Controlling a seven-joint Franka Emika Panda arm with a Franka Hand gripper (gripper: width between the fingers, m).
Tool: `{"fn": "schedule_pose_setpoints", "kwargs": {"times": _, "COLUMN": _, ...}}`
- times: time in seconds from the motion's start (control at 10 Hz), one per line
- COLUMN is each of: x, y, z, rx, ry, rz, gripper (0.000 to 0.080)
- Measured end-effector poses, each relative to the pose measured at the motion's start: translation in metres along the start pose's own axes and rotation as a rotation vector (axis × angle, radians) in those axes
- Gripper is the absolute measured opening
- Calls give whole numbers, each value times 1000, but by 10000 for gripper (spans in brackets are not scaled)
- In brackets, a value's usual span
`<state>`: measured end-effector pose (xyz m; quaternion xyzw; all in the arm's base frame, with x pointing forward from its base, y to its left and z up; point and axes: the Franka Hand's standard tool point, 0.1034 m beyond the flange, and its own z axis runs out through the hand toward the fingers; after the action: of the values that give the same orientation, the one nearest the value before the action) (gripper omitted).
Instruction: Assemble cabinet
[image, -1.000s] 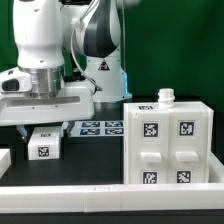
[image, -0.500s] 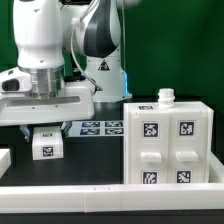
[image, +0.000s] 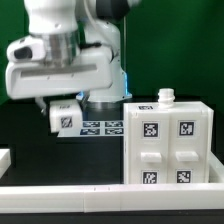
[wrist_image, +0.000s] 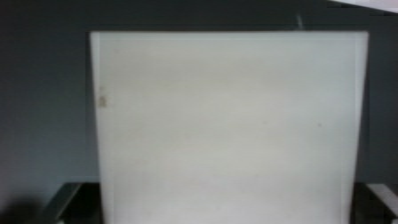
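Note:
The cabinet body (image: 168, 145), a large white box with two tagged front panels, stands on the black table at the exterior view's right. A small white knob-like piece (image: 166, 97) sits on its top. My gripper (image: 65, 106) is shut on a smaller white tagged cabinet piece (image: 66, 118) and holds it tilted in the air, to the left of the cabinet body and clear of the table. In the wrist view this piece (wrist_image: 222, 110) fills most of the picture as a plain white panel. Dark fingers (wrist_image: 71, 202) show at its two sides.
The marker board (image: 102, 127) lies on the table behind, partly under the held piece. A long white rail (image: 100, 190) runs along the front. A white piece (image: 4, 160) shows at the exterior view's left edge. The arm's base stands behind.
My gripper has risen off the table with the small tagged piece and moved toward the exterior view's right. The piece now hangs tilted. The cabinet body has not moved.

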<state>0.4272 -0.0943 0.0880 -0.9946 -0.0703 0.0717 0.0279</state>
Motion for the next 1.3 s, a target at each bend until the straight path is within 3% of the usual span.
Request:
{"fn": "schedule_pose_setpoints", "kwargs": {"times": 0.1, "x": 11, "y": -12, "z": -20, "rx": 7, "ry": 8, "rz": 17, "gripper": 562}}
{"fn": "schedule_pose_setpoints", "kwargs": {"times": 0.3, "x": 30, "y": -29, "z": -46, "rx": 15, "ry": 1, "rz": 37, "gripper": 563}}
{"fn": "schedule_pose_setpoints", "kwargs": {"times": 0.4, "x": 39, "y": -30, "z": -53, "rx": 12, "ry": 9, "rz": 29, "gripper": 563}}
{"fn": "schedule_pose_setpoints", "kwargs": {"times": 0.9, "x": 38, "y": -32, "z": -51, "rx": 14, "ry": 1, "rz": 33, "gripper": 563}}
{"fn": "schedule_pose_setpoints", "kwargs": {"times": 1.3, "x": 84, "y": -65, "z": -97, "rx": 12, "ry": 28, "rz": 37, "gripper": 563}}
